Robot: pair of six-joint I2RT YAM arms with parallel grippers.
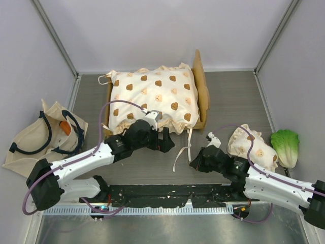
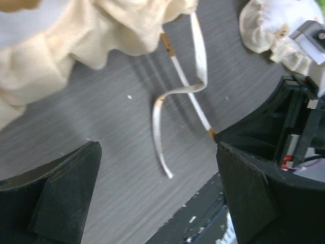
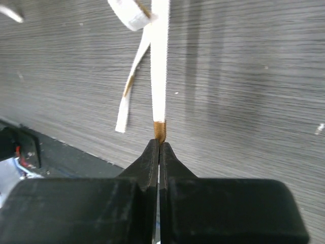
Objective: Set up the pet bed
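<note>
At the back of the table, seen from above, the pet bed shows a light-wood frame under its cream bear-print cushion. One beige tote bag lies left. One small bear-print pillow and one lettuce toy lie right.

My left wrist view shows my left gripper spread wide and empty above a loose ribbon.

In my right wrist view, my right gripper pinches the brown tip of a second tie ribbon.

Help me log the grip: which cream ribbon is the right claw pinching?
The straight ribbon, clamped at its brown tip by the right claw; the other ribbon curls loose on the table.
</note>
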